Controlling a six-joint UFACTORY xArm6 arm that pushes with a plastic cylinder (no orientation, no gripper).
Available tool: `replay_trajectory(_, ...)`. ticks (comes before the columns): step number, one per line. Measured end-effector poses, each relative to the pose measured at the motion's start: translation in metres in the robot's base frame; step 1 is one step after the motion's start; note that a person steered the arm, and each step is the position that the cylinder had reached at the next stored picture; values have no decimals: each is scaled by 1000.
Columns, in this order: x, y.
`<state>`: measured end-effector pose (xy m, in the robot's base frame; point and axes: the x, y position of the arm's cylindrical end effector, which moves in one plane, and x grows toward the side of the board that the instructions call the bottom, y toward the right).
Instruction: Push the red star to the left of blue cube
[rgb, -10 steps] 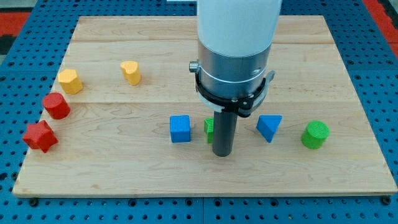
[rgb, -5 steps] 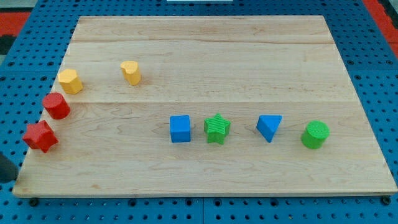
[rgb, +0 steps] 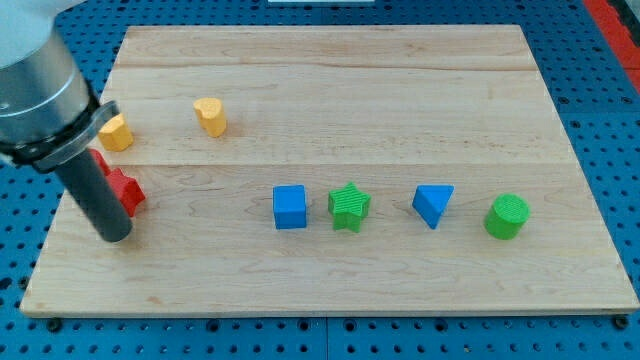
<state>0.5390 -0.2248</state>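
Camera view, wooden board (rgb: 330, 80) on a blue pegboard surface. My tip (rgb: 113, 236) rests near the board's left edge, low in the view; I end in a plain rod, so there is nothing to open or clamp. Red star (rgb: 127, 191): partly hidden behind my rod, touching its right side, just above my tip, well apart from the blue cube (rgb: 290, 207) on the view's right of it. A second red block (rgb: 98, 160) peeks out behind the rod above the star, shape not readable. Yellow block (rgb: 117, 132) at upper left, partly covered by my arm; yellow heart-like block (rgb: 210, 116) to its right. Row to the right of the cube: green star (rgb: 349, 207) just beside it, blue triangular block (rgb: 433, 205), green cylinder (rgb: 507, 216).
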Motion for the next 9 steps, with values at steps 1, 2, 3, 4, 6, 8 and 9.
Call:
replay_trajectory(1,-2,-77)
replay_trajectory(2,-36,-79)
replay_trajectory(3,-47,-38)
replay_trajectory(4,-28,18)
replay_trajectory(6,-32,0)
replay_trajectory(8,-53,62)
replay_trajectory(9,-40,79)
